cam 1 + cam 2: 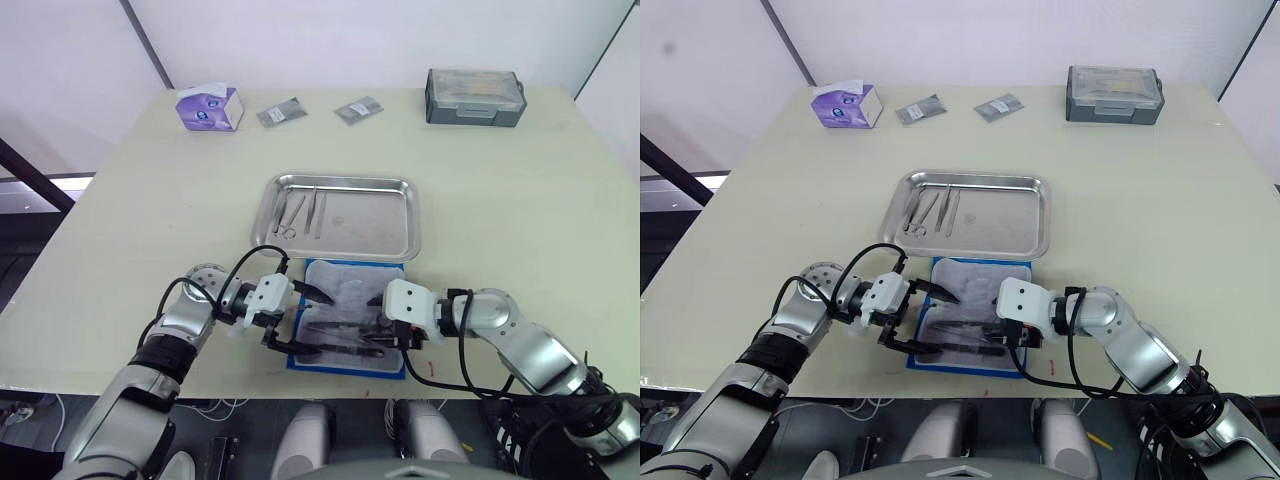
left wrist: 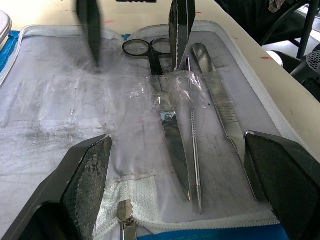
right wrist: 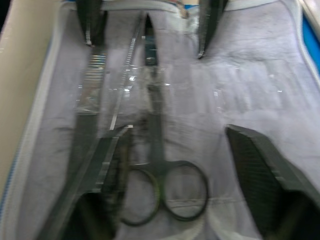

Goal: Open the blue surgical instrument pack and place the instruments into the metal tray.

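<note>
Spanning the whole scene, the pale worktop (image 1: 520, 200) carries the metal tray (image 1: 395, 236) near its middle, with a few thin instruments already lying in the tray's 9 o'clock half. Directly at the tray's 6 o'clock, close to the near edge, the blue surgical instrument pack (image 1: 345, 322) lies unzipped and spread flat, grey-white lining up. The left pincer (image 1: 300, 318) sits at the pack's 9 o'clock edge, fingers spread wide and holding nothing; the right pincer (image 1: 378, 333) faces it from 3 o'clock, partly open, closing and empty, low over the lining. Between them, along the pack's near edge, lie the remaining tools: scissors (image 2: 165, 125) with dark ring handles, a thin probe (image 2: 194, 150) and a flat-handled tool (image 2: 220, 107), tucked under a clear strap. Their long axes run 9 to 3 o'clock, rings toward the right pincer, tips toward the left. The right pincer looks nearer the scissor rings (image 3: 165, 192), so it probably takes them.
</note>
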